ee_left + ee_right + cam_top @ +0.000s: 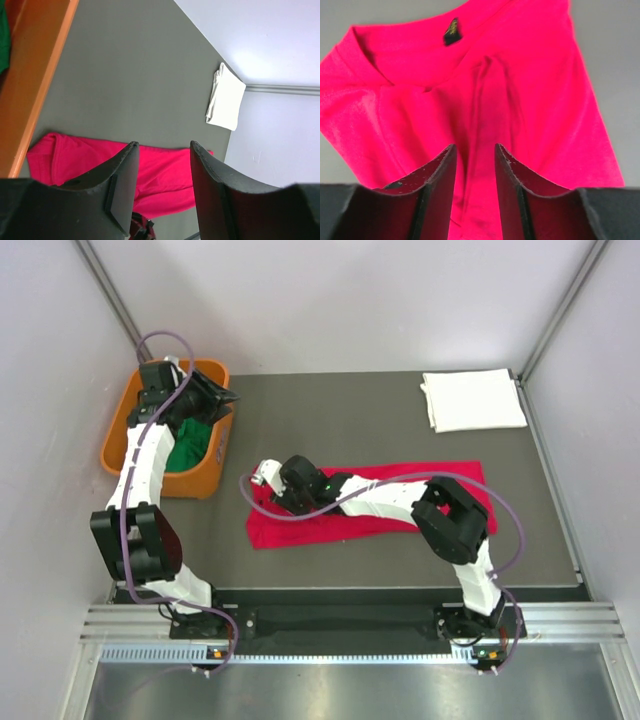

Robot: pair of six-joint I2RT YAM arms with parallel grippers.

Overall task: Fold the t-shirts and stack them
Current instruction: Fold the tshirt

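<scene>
A bright red t-shirt [300, 530] [75, 155] [420, 75] lies spread in a long strip across the middle of the grey table. My right arm reaches left along it. The right gripper [263, 477] [475, 147] stands open low over the shirt near its collar and black label [452, 31], and a raised crease of cloth runs between the fingers. A white t-shirt [473, 400] [226, 97] lies folded at the far right corner. A green t-shirt [190, 445] [4, 35] sits in the tub. My left gripper [222, 398] [162, 145] hangs open and empty above the tub's right rim.
The orange plastic tub [115, 445] [35, 85] stands at the table's far left, with the left arm arched over it. Light walls close in on the left, back and right. A metal rail runs along the near edge.
</scene>
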